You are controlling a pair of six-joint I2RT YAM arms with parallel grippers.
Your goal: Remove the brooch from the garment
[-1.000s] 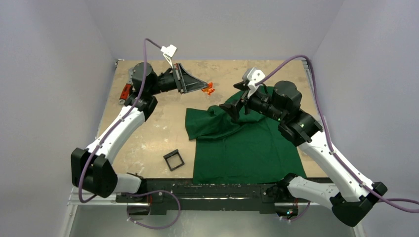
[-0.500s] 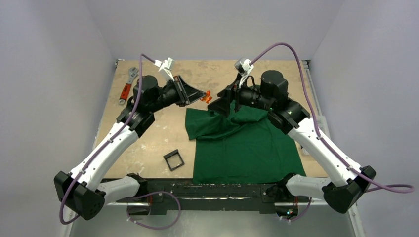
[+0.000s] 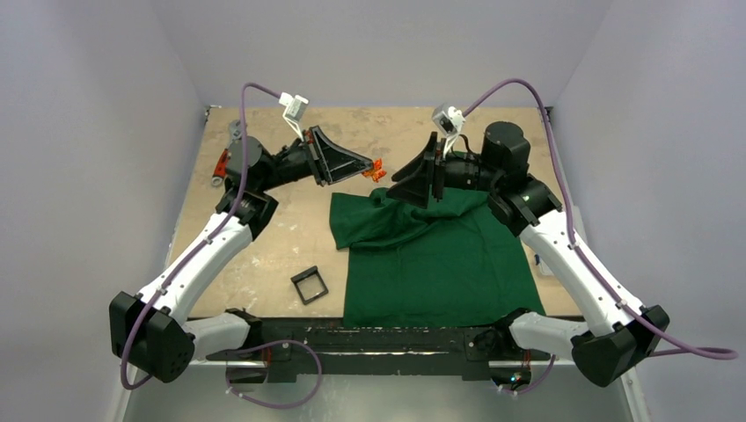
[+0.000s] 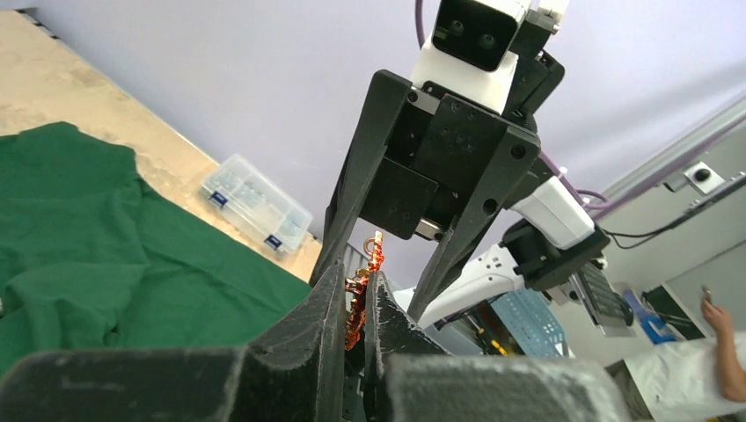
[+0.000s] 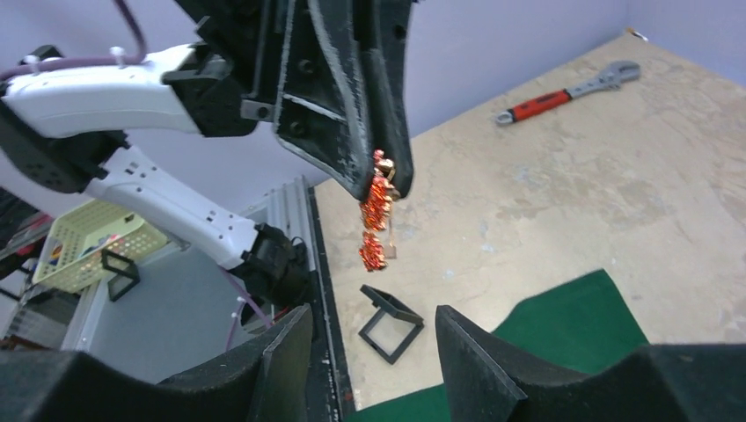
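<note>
— Left arm?
— Raised, reaching inward. The left gripper is pinched tight on the brooch.
— Right arm?
— Raised, facing it. The right gripper has its jaws apart, holding nothing.

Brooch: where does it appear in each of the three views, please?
Top external: brooch upper centre, between both arms.
Left wrist: brooch lower centre, pinched by the left fingers.
Right wrist: brooch centre, hanging from those fingers.
Shared landmark: the green garment.
</note>
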